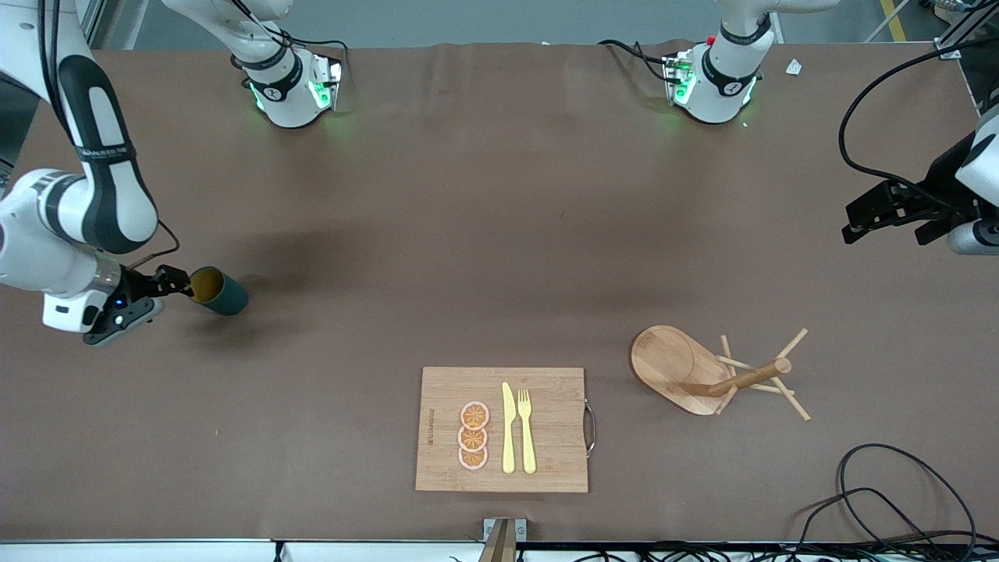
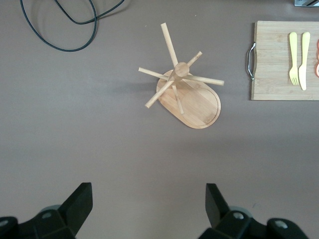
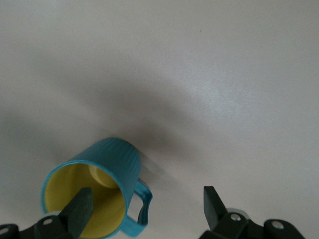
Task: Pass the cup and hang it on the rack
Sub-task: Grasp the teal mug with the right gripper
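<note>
**Operator:** Where is the cup (image 1: pixel 219 290) relative to the rack (image 1: pixel 706 372)?

**Technician:** Well apart from it, at the right arm's end of the table and a little farther from the front camera than the rack. The rack stands upright on its oval base toward the left arm's end, beside the cutting board (image 1: pixel 502 429).

**Operator:** How does the cup stand?

**Technician:** Upright, its long axis roughly vertical, the yellow mouth turned upward. In the right wrist view, one finger (image 3: pixel 79 213) sits in front of or inside the open mouth, the other (image 3: pixel 212 205) stands outside, past the handle (so rim wall and handle lie between the two).

**Operator:** Is the cup gripped?

**Technician:** No. The right gripper's jaws stand wide apart and no pad presses on the wall. I cannot tell whether the cup rests on the table or is propped slightly.

**Operator:** And the left gripper (image 1: pixel 890 215)?

**Technician:** It waits with its fingers spread and empty, over the table edge near the rack. The right arm is plainly nearer the cup, so the pick-up falls to it.
</note>
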Tool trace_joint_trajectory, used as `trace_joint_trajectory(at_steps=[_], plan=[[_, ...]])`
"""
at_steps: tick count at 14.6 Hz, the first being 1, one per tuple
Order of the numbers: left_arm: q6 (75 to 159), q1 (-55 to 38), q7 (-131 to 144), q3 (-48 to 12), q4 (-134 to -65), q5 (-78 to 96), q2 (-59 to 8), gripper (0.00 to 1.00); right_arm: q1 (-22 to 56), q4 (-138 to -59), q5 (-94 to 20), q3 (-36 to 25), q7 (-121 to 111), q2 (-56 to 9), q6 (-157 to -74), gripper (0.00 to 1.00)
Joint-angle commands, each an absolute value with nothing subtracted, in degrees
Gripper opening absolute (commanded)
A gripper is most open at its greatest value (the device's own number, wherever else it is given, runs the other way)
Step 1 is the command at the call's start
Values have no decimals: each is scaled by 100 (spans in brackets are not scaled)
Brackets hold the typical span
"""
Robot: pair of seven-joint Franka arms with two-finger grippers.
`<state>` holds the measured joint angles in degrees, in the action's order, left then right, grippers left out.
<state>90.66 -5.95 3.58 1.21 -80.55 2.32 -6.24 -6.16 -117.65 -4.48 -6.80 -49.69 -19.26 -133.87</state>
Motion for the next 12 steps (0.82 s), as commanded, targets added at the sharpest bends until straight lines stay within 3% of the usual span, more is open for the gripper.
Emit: trace_joint_trajectory(at_steps=[1, 3, 8, 12], plan=[[9097, -598, 422, 97, -8077, 149, -589, 100, -607, -12321, -562, -642, -5142, -1767, -13868, 84], [9097, -580, 404, 97, -8077, 158, -589, 100, -589, -12497, -562, -633, -5142, -1810, -14044, 74], [9097, -571, 404, 105, -8068, 167, -580, 100, -510, -12525, -562, -624, -5124, -1811, -13975, 1], [9105, -545, 378, 105, -8068, 176, -580, 100, -142, -12104, -562, -624, -4784, -1688, -13126, 0]])
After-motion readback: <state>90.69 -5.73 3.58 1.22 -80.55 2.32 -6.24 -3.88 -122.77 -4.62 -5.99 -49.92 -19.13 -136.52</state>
